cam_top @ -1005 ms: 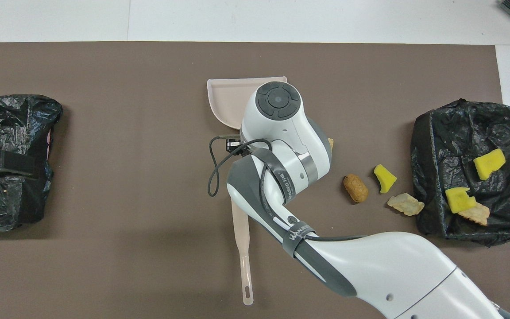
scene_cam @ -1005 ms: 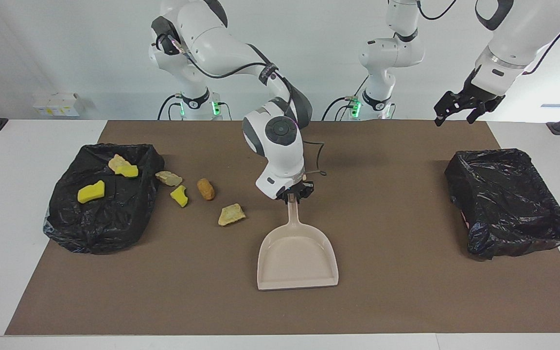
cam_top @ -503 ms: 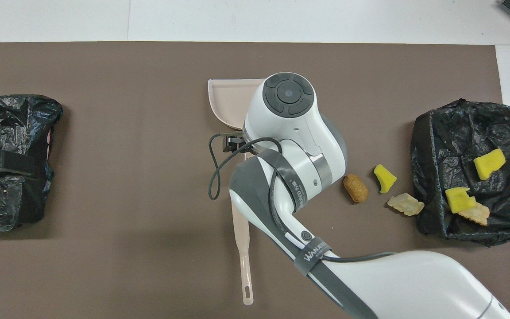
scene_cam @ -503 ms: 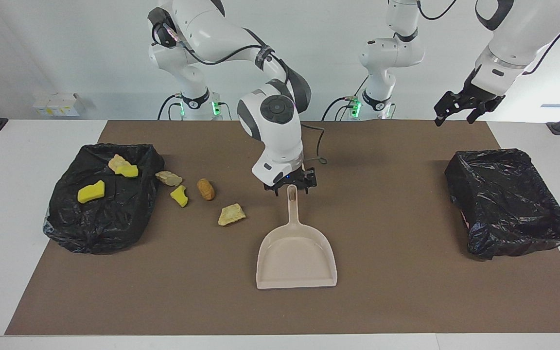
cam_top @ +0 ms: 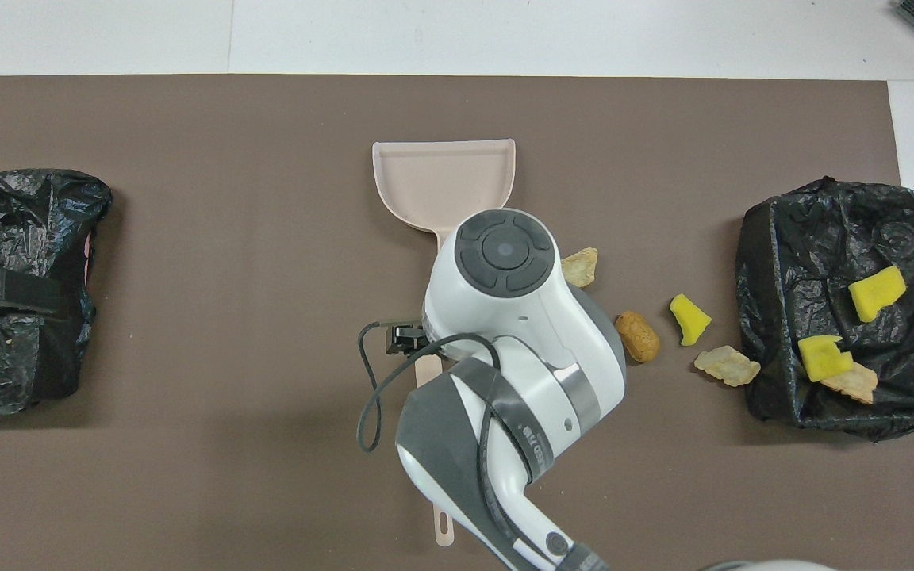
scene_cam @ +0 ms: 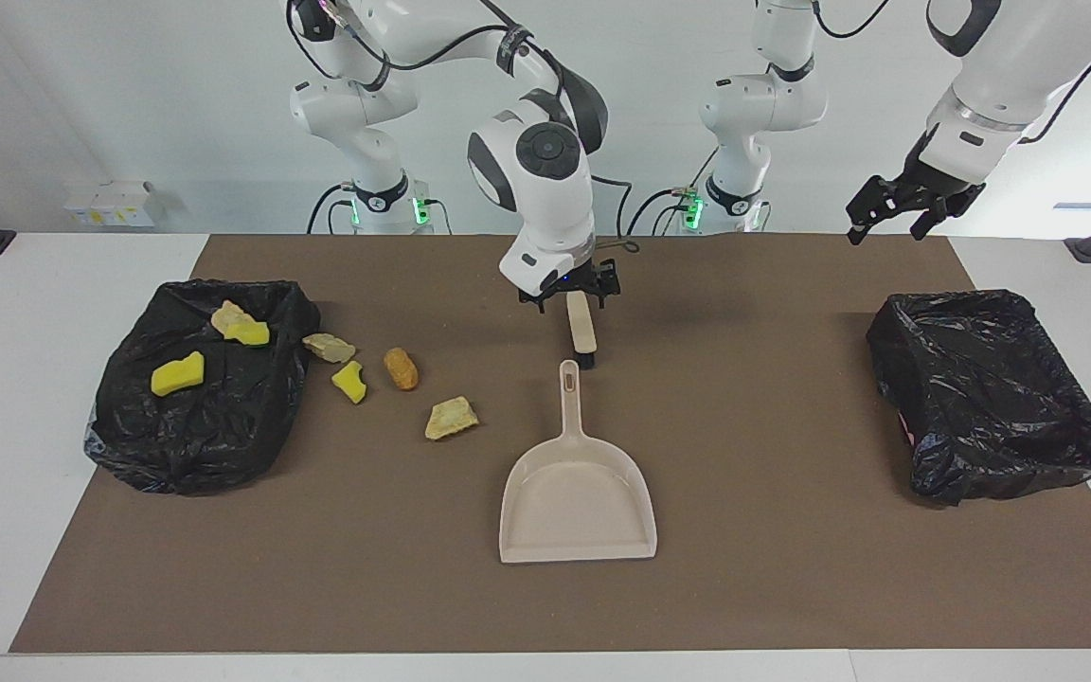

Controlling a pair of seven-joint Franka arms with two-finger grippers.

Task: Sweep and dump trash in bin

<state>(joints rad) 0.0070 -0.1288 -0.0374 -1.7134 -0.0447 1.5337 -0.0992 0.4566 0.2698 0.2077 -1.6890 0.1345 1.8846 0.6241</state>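
Rising off the dustpan, the right gripper has let go of its handle and drawn back toward the robots' edge of the bench. It now hangs with its fingers spread over the brush, gripping nothing. The brush lies on the brown mat, in line with the dustpan's handle and nearer to the robots. The dustpan sits flat at mid-mat, its mouth facing the edge away from the robots, likely parked so the arm can take the brush.

The trash is split. 4 scraps lie on the mat between the dustpan and the bin at the right arm's end of the bench: 2 tan chunks, 1 yellow bit and 1 orange-brown lump. 3 more rest on that bin's black bag.

The left gripper waits, fingers spread, high up at the second bin.
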